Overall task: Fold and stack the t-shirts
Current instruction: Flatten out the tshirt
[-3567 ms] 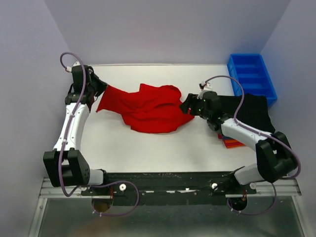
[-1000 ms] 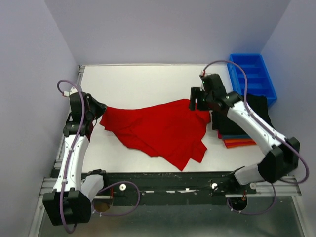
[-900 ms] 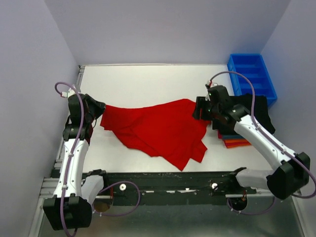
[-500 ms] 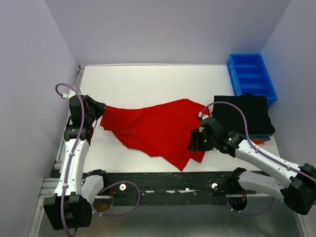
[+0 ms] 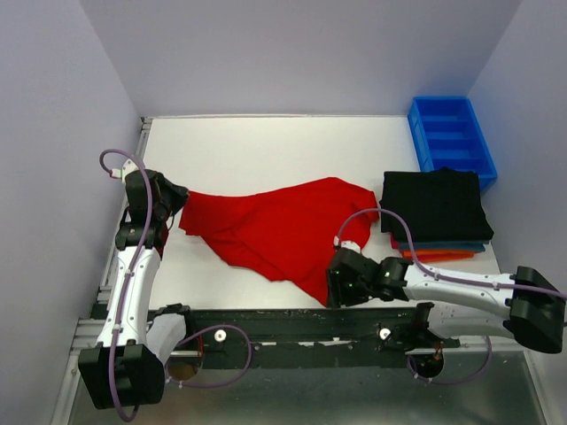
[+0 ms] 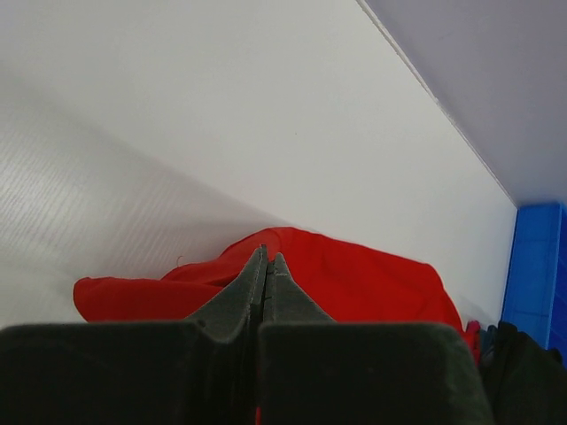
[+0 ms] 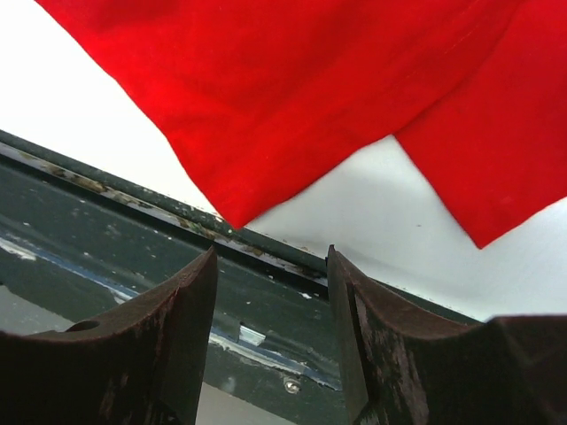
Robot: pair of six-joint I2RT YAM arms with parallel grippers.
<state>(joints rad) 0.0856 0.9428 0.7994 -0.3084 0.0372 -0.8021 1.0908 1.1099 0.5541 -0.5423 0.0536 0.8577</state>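
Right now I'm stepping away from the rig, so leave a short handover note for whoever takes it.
Left pincer: shut on the red t-shirt, at its left corner.
Right pincer: open, holding nothing, over the shirt's near corner by the front edge of the table.
Red t-shirt lies spread out, unfolded.
Done: folded stack on the right, black t-shirt on top, blue t-shirt and orange t-shirt beneath.
Left: fold the red one, add it to the stack.

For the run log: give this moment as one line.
red t-shirt: unfolded | left gripper: shut on its left edge | right gripper: open by its near corner | black t-shirt: folded, tops stack
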